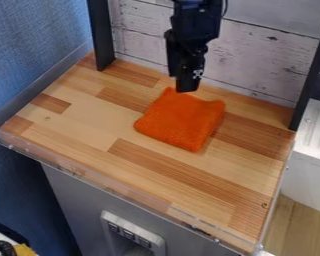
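- A black pincer (187, 91) hangs at the far edge of a folded orange cloth (181, 120); how far it is open, or whether it grips, cannot be told.
- The cloth lies on the wood-patterned bench (89, 117), before whitewashed boards (256, 60).

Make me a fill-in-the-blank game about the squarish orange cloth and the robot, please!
1. The squarish orange cloth lies on a flat brown worktop made of ____.
2. The robot's gripper is coloured ____.
3. The textured wall at the picture's left is coloured ____.

Missing words: wood; black; blue.
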Tool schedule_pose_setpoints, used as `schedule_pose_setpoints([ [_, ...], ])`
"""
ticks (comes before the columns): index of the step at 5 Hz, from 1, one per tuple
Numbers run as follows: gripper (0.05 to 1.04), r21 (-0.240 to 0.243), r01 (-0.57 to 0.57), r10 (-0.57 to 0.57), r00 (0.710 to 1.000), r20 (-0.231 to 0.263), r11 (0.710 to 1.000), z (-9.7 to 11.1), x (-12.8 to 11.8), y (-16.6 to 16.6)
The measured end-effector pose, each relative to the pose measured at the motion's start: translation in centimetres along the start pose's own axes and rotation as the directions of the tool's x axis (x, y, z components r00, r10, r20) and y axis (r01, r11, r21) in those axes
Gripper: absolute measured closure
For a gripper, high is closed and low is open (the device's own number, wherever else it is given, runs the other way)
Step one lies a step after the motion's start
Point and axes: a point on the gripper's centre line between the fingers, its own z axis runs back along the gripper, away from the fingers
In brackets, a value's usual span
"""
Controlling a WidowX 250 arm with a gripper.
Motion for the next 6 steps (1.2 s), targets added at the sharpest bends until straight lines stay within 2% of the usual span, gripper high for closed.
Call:
schedule_pose_setpoints([
  [1, 0.715, -0.012, 0.018, -0.018, 1.0, -0.003, 1.0, -1.7, 0.4, 0.2],
  [2, 0.929, -0.008, 0.038, -0.038, 0.999, -0.001, 0.999, -3.1, 1.1, 0.3],
  [3, 1.018, -0.019, 0.048, -0.049, 0.999, -0.011, 0.999, -5.2, 1.1, 0.4],
  [4, 1.024, -0.029, 0.062, -0.063, 0.998, -0.023, 0.998, -7.1, 0.9, 0.4],
  [6, 1.024, -0.022, 0.038, -0.039, 0.998, -0.046, 0.999, -8.8, 0.0, 0.3],
])
